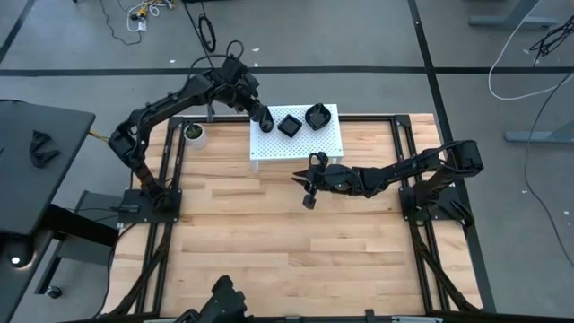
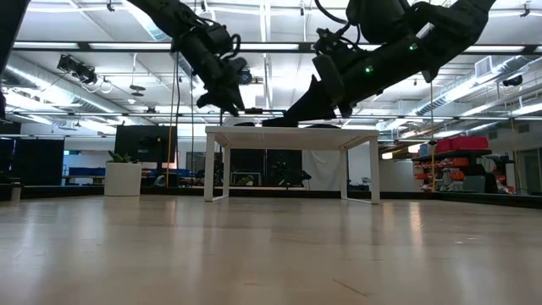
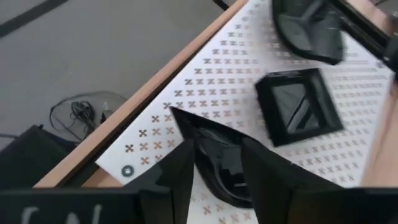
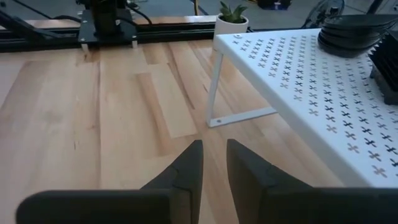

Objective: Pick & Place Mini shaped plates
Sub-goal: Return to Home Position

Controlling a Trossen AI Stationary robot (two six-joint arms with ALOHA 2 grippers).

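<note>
A white perforated shelf [image 1: 296,149] stands at the far middle of the wooden table. On it sit a black square mini plate [image 3: 297,106] and a black shell-shaped plate [image 3: 308,28]. A black teardrop plate [image 3: 217,165] lies on the shelf's left part, its pointed end [image 3: 174,112] away from my left gripper [image 3: 217,144]. That gripper is open and slants down over the plate, one finger on each side. My right gripper [image 4: 214,165] hovers over bare wood in front of the shelf, its fingers a narrow gap apart with nothing between them. My left gripper's fingers [image 3: 180,174] stand on either side of the teardrop plate's broad end [image 3: 219,180], slanting down from the table's left. The plate lies flat on the shelf. I cannot tell whether the fingers touch it.
A small white pot with a green plant [image 1: 194,133] stands left of the shelf. Black frame rails [image 1: 170,161] run along the table's left, right and far sides. Bare wood [image 1: 287,242] spreads from the shelf toward the near edge.
</note>
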